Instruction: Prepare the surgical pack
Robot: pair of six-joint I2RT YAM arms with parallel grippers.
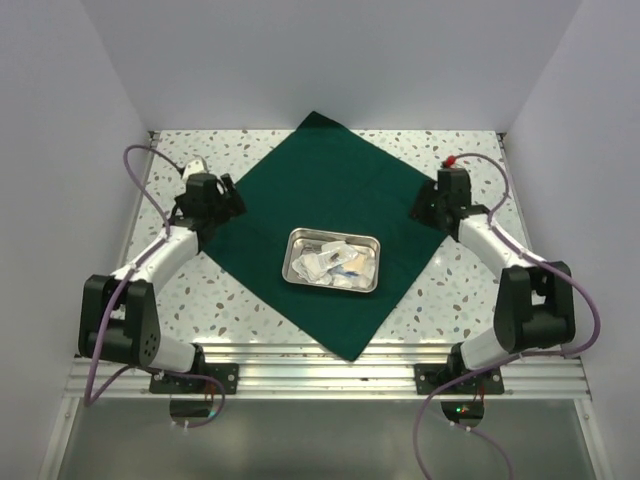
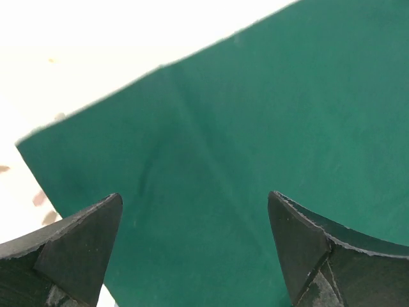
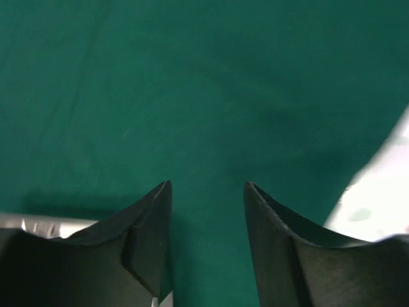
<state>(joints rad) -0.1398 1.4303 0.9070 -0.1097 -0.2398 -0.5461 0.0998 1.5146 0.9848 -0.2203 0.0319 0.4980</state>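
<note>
Both your arms reach fwd: L end effector wide & empty over left corner of the surgical pack, spread flat on surface under tray, R end effector half-open, empty, at opp. corner.

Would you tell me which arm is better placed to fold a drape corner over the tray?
Left, by a little, I think: the left gripper hangs wide open over the left corner of the drape, its edge beside the finger. The right gripper sits at the opposite corner with narrower jaws.
</note>
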